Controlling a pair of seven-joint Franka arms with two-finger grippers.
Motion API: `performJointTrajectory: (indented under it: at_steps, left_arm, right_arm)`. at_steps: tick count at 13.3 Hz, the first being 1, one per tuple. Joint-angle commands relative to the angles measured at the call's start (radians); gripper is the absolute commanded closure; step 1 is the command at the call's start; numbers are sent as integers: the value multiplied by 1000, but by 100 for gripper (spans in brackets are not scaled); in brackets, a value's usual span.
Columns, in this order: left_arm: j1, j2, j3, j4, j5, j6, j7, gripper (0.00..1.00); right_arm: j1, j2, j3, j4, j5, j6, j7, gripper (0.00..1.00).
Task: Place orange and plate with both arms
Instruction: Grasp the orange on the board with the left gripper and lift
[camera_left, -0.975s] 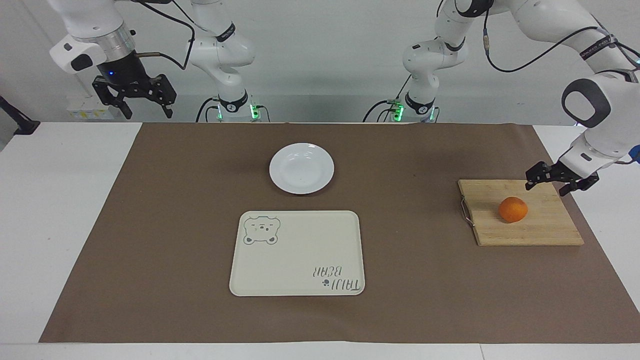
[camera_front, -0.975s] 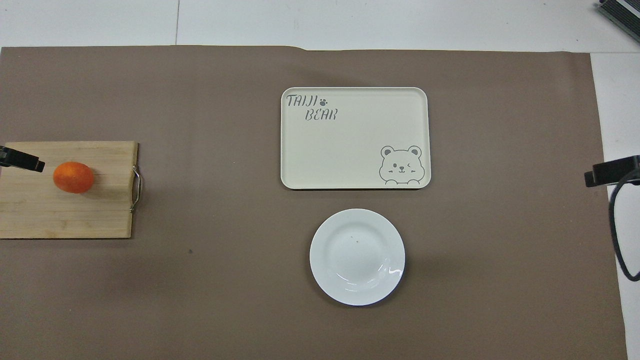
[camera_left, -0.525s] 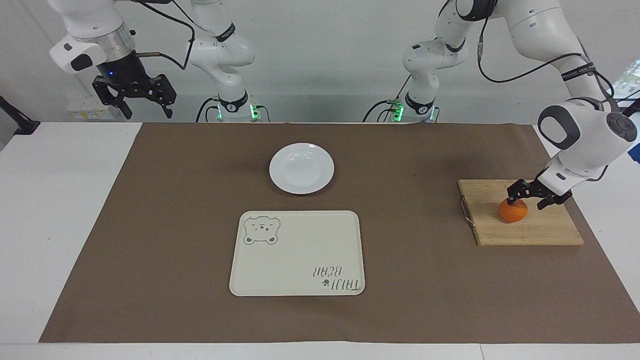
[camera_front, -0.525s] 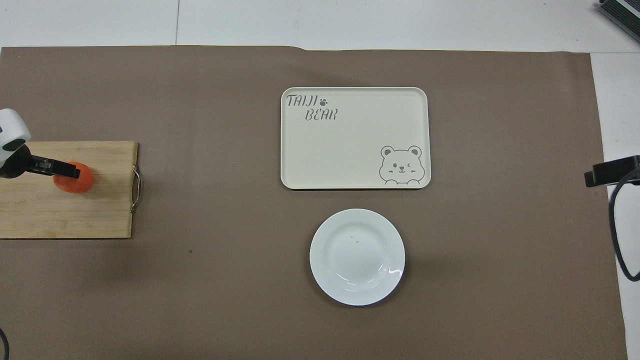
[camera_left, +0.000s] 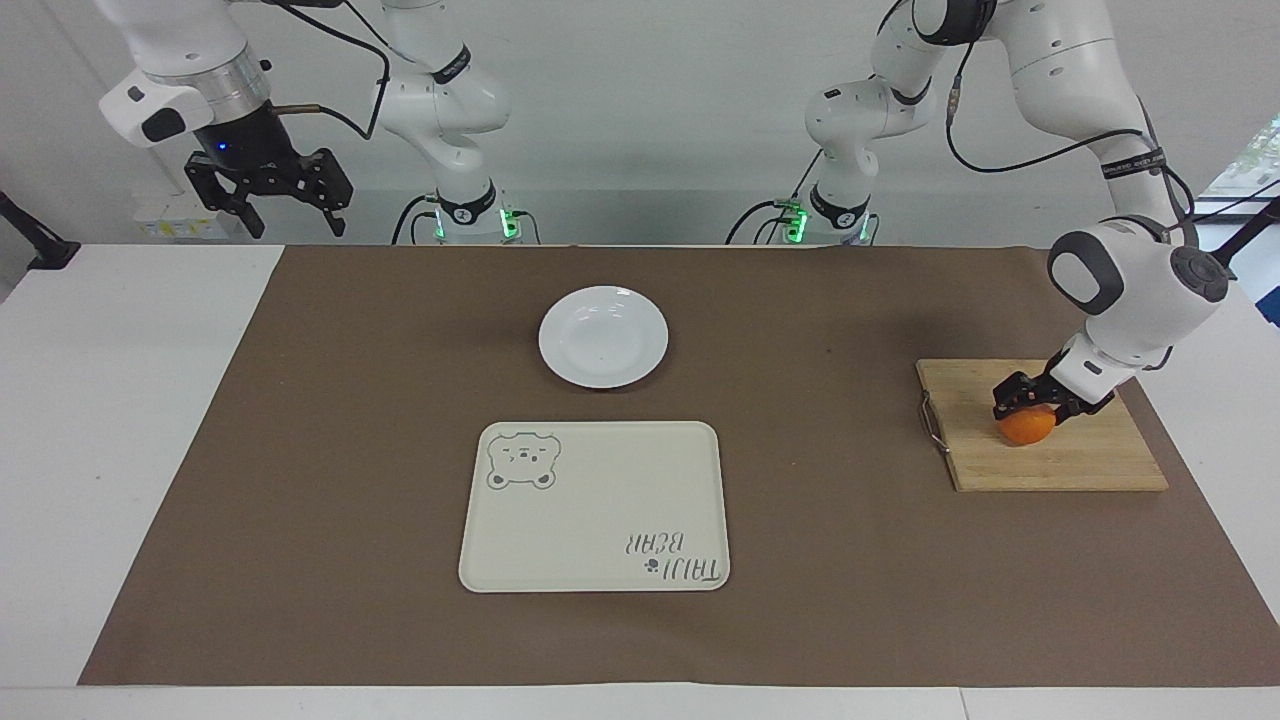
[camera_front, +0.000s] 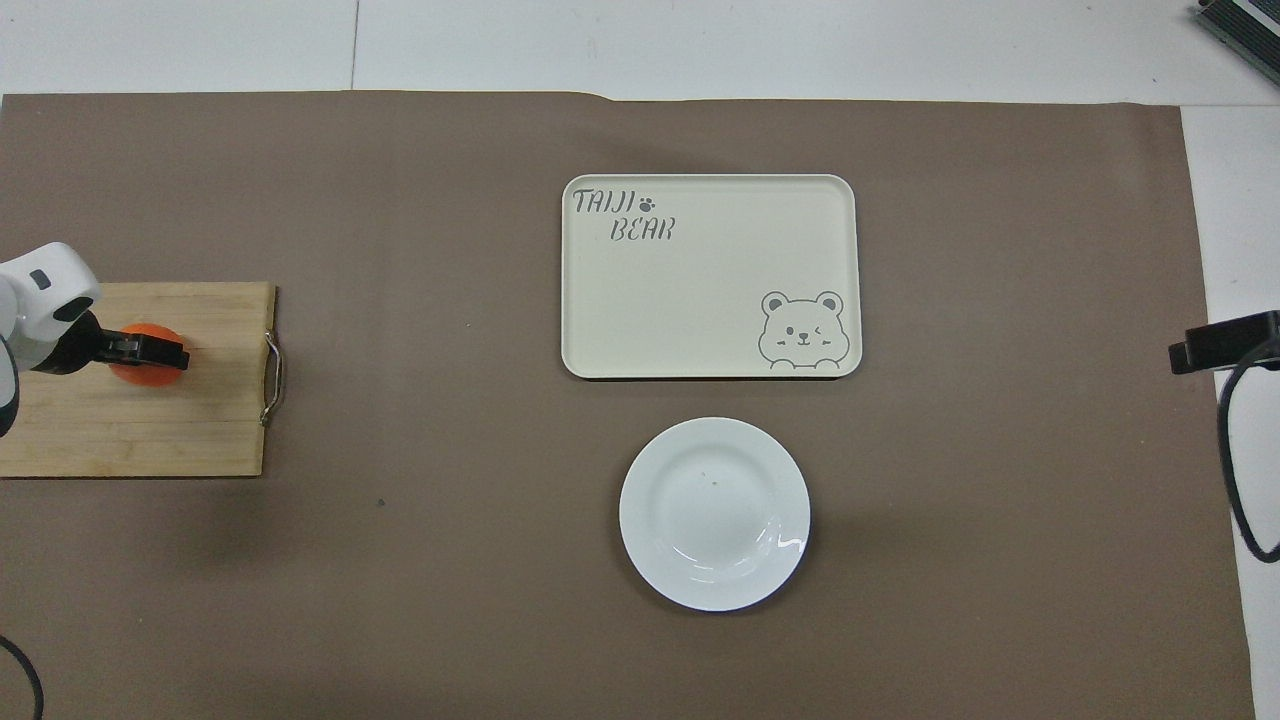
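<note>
The orange (camera_left: 1026, 430) (camera_front: 140, 373) lies on a wooden cutting board (camera_left: 1085, 462) at the left arm's end of the table. My left gripper (camera_left: 1031, 411) (camera_front: 150, 354) is down over the orange, open, with a finger on either side of the fruit and hiding its top. The white plate (camera_left: 603, 337) (camera_front: 714, 514) sits on the brown mat near the robots, with nothing on it. My right gripper (camera_left: 295, 224) hangs open, high above the table's edge at the right arm's end, and waits there.
A cream rectangular tray (camera_left: 594, 506) (camera_front: 710, 275) with a bear drawing lies just farther from the robots than the plate. The cutting board (camera_front: 150, 430) has a metal handle on the side toward the table's middle. A brown mat covers most of the table.
My left gripper has come down from beside the board's corner onto the orange, its fingers now straddling the fruit. The orange, plate and right arm have not moved.
</note>
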Motion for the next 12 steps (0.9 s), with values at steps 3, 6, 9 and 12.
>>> performJointTrajectory:
  at_steps: [3, 6, 9, 12]
  left_arm:
    - [-6, -2, 3, -8, -16, 20, -13, 100]
    - [-7, -11, -7, 71, -14, -61, -68, 100]
    - [-35, -26, -10, 150, -13, -151, -151, 100]
    - [-70, -60, -8, 219, 0, -262, -244, 100]
  right_arm:
    - [-4, -3, 5, -4, -11, -6, 21, 0]
    - [-4, -3, 5, -4, -11, -6, 21, 0]
    - [-4, -3, 5, -5, -11, -6, 21, 0]
    - [-4, -3, 5, -5, -11, -6, 21, 0]
